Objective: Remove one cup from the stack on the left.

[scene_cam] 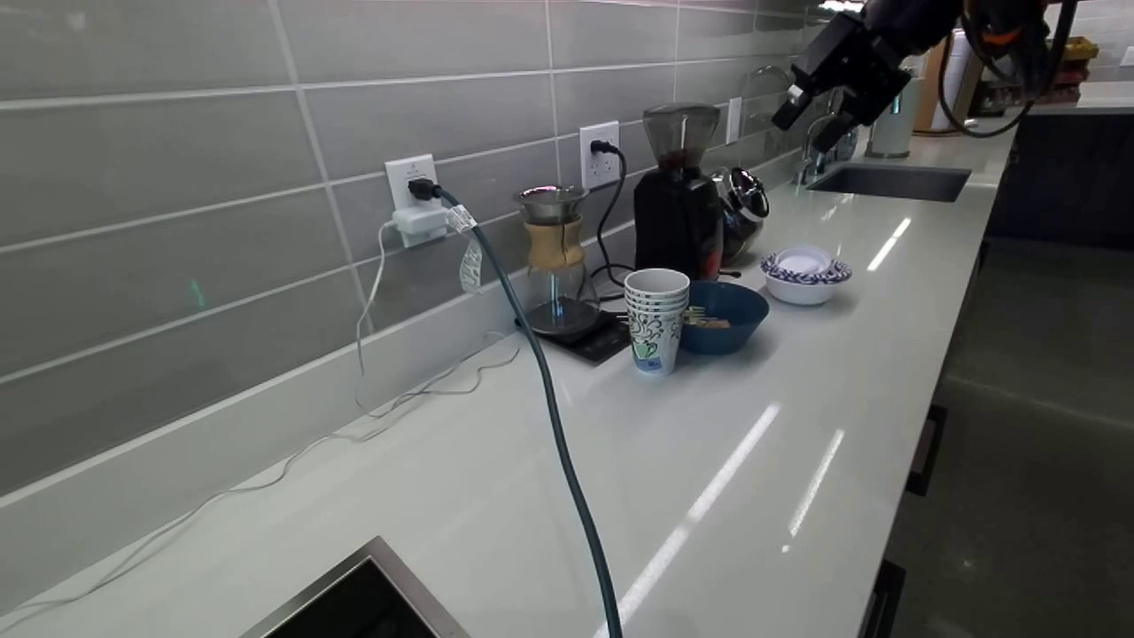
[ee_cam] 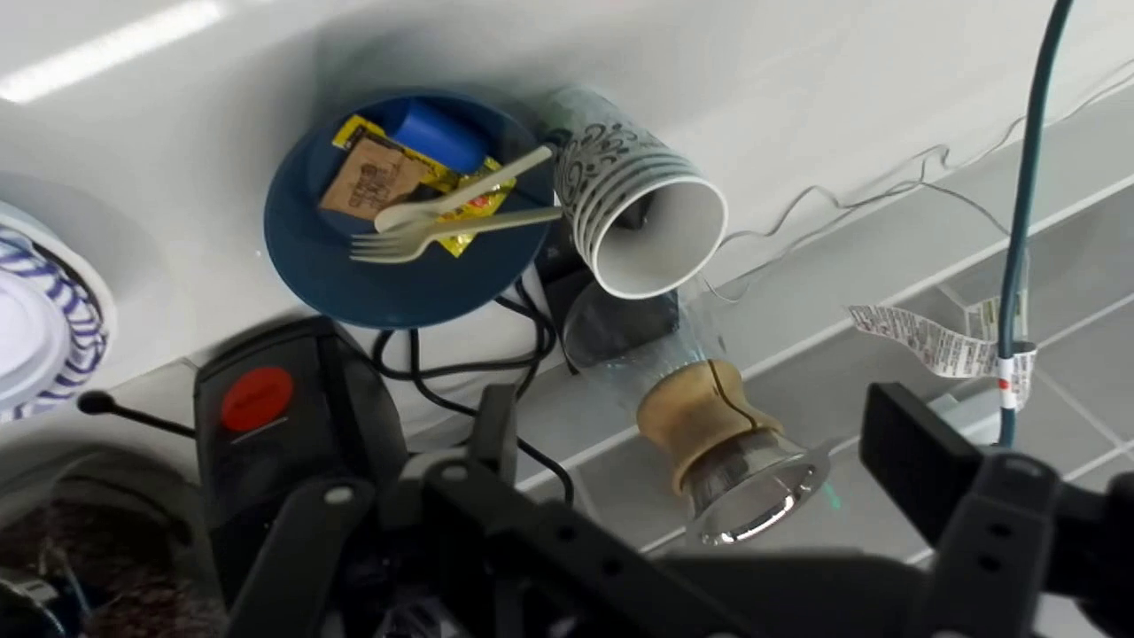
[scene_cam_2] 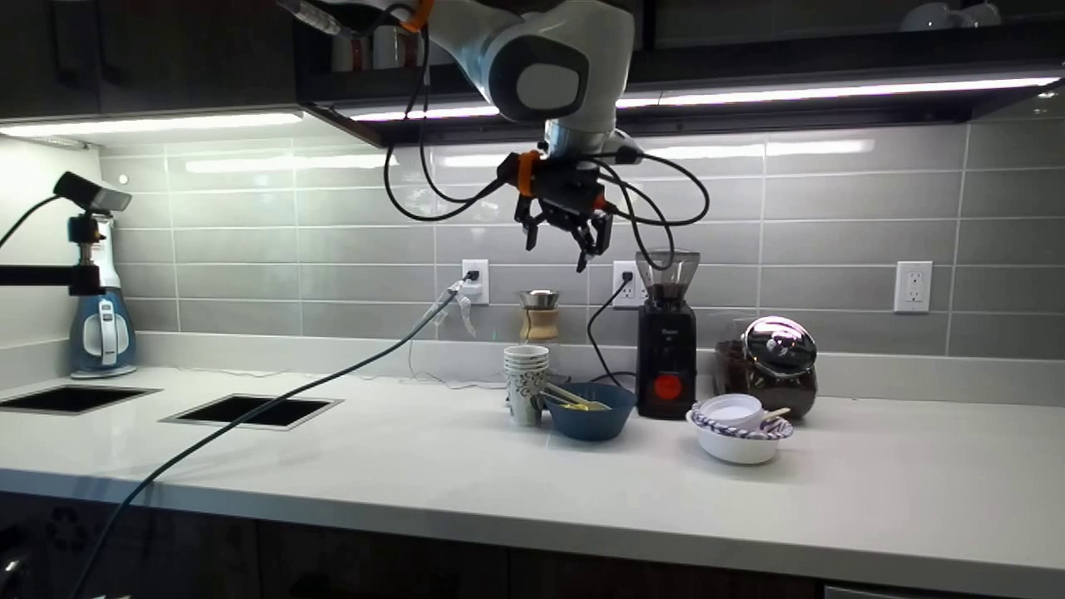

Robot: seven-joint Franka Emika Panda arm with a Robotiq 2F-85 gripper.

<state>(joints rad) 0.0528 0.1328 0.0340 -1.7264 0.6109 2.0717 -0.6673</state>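
While the Robotiq gripper hangs above the white countertop with its two fingers well apart, the stack of printed paper cups stands upright between the back edge and the front edge, well below the fingers; the top cup sits nested in the others, mouth up; just beside the stack is a dark blue bowl holding a pale fork and spoon, a brown packet and yellow packets, though whether bowl and stack touch I cannot tell; towards the back edge from the cups stands a glass pour-over coffee maker with a wooden collar; farther along that edge come a black coffee grinder and a glass jar with a chrome lid; closer to the front edge sit nested white bowls; a teal power cord leads from a wall outlet out over the front edge; in an exterior view a blue-and-white appliance occupies the back left corner.
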